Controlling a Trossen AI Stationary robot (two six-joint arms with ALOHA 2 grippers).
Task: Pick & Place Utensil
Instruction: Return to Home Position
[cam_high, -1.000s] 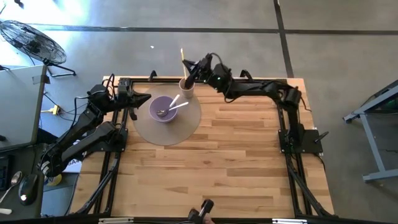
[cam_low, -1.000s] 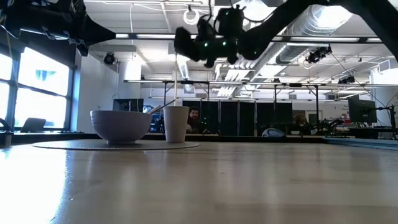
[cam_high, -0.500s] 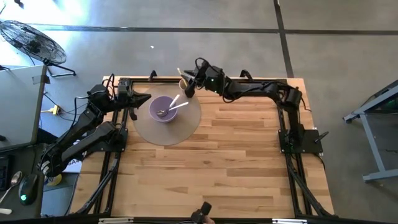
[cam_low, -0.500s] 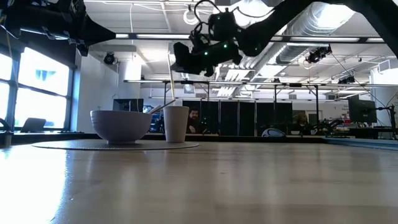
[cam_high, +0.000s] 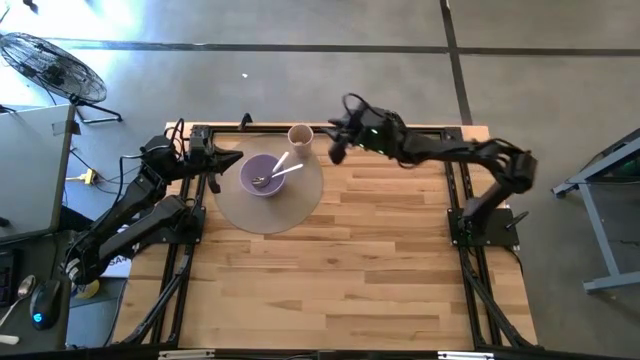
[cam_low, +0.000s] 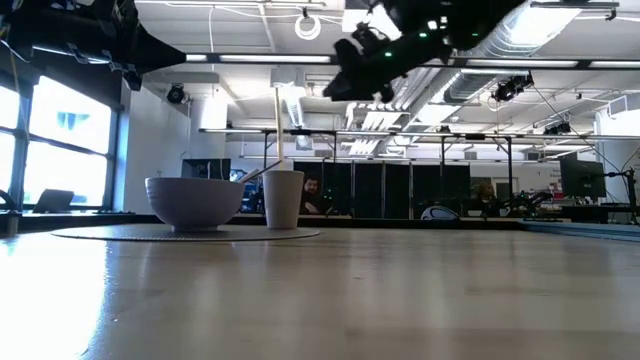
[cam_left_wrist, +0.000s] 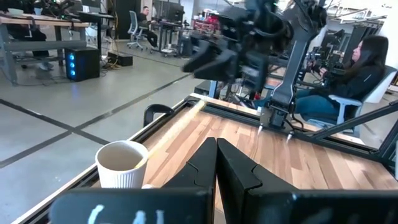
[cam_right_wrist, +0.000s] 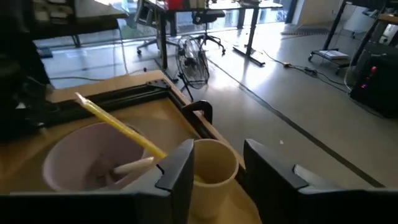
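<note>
**Inspector:** Position of the straw?

**Assistant:** The yellow straw (cam_right_wrist: 118, 127) stands in the white cup (cam_high: 300, 134) and leans out over the rim toward the violet bowl (cam_high: 247, 182). The cup is upright at the far edge of the brown mat (cam_high: 275, 214), just beside the bowl on the right arm's side.

**Inspector:** Contents of the bowl?

**Assistant:** Two pale utensil handles (cam_high: 286, 170) lean out over its rim. From above I can tell which one is the spoon.

**Inspector:** Right arm?

**Assistant:** The right gripper (cam_right_wrist: 216, 152) hangs well above the table (cam_high: 380, 260), near the cup on the right arm's side and clear of it. Its jaws stand apart with nothing held between them.

**Inspector:** Left arm?

**Assistant:** The left gripper (cam_left_wrist: 216, 144) sits by the mat's left edge. Its fingers are pressed together and hold nothing.

**Inspector:** Surroundings?

**Assistant:** A floor fan (cam_high: 50, 65) stands off the table's far left corner. A seated person (cam_left_wrist: 367, 68) shows beyond the table in the left wrist view.
</note>
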